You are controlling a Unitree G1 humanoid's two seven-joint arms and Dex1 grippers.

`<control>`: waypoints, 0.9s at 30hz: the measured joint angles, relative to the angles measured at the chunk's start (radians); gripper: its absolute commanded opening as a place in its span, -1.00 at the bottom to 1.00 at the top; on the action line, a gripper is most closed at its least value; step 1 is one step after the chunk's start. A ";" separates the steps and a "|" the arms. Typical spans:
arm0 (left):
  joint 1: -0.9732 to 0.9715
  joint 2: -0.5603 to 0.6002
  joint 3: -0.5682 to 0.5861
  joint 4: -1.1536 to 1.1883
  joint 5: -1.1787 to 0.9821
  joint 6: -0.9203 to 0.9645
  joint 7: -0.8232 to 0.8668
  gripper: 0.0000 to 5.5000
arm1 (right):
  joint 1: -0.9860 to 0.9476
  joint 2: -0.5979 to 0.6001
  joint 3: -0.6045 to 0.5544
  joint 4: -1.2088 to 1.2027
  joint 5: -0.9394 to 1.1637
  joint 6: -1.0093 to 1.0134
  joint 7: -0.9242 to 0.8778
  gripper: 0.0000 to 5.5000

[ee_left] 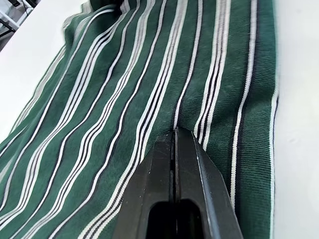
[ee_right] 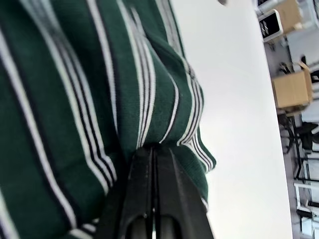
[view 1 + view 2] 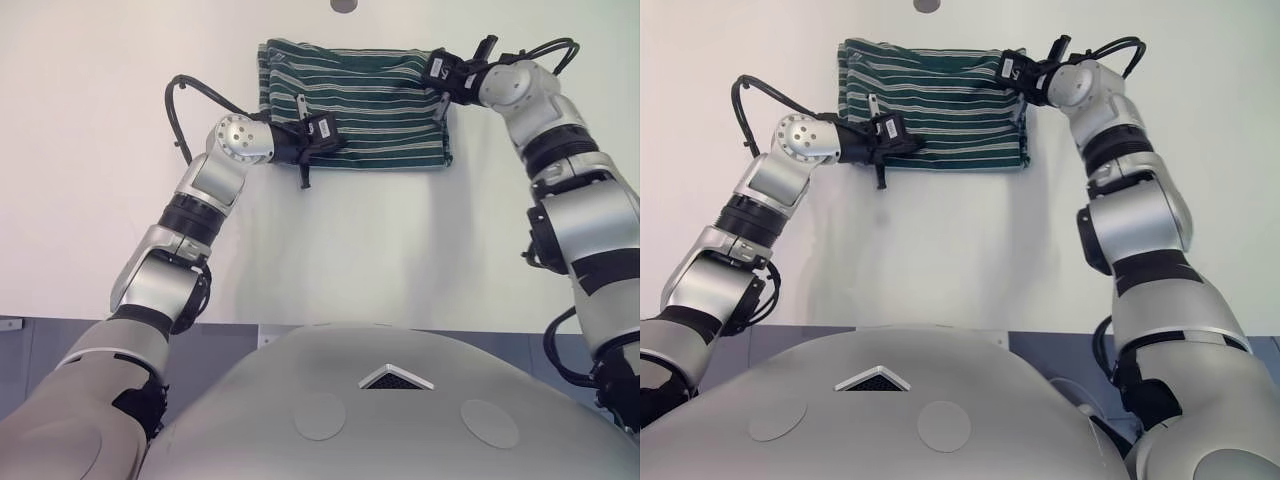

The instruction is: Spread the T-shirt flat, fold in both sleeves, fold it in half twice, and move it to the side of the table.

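Observation:
The green T-shirt [image 3: 370, 100] with white stripes lies folded into a compact rectangle at the far middle of the white table [image 3: 350, 250]. My left gripper [image 3: 340, 140] is over the shirt's near left part. In the left wrist view the left gripper [image 1: 175, 132] is shut, and its tips rest on the flat striped cloth [image 1: 124, 89]. My right gripper [image 3: 432, 72] is at the shirt's far right corner. In the right wrist view the right gripper [image 2: 152, 148] is shut, with a puckered fold of the cloth [image 2: 75, 99] at its tips.
A small grey round disc [image 3: 343, 5] sits at the table's far edge, just beyond the shirt. Bare white tabletop extends left, right and toward me. The table's near edge [image 3: 230, 322] runs in front of my torso.

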 measured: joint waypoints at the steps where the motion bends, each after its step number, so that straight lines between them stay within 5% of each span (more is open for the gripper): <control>1: -0.020 0.006 -0.001 0.026 0.000 -0.030 0.006 -1.00 | 0.049 -0.046 -0.004 -0.113 0.048 0.003 0.087 -0.99; 5: -0.164 0.053 -0.016 0.225 0.075 -0.136 0.073 -1.00 | 0.289 -0.200 -0.003 -0.629 0.266 0.125 0.395 -0.99; 10: -0.308 0.067 -0.058 0.479 0.214 -0.268 0.151 -1.00 | 0.481 -0.219 0.074 -1.177 0.418 0.448 0.572 -0.99; 15: -0.229 0.087 0.043 0.404 0.118 -0.447 0.149 -0.87 | 0.459 -0.152 -0.074 -1.174 0.390 0.441 0.338 -0.71; 18: -0.043 0.247 0.140 0.193 0.044 -0.569 0.131 -0.72 | 0.539 -0.215 -0.171 -1.210 0.406 0.318 0.309 -0.54; 22: 0.276 0.452 0.236 -0.034 -0.016 -0.651 0.094 -0.46 | 0.727 -0.328 -0.185 -1.213 0.331 0.107 0.299 -0.31; 27: 0.289 0.474 0.198 -0.082 0.082 -0.712 0.087 -0.44 | 0.840 -0.313 -0.129 -1.209 0.132 -0.088 0.133 -0.31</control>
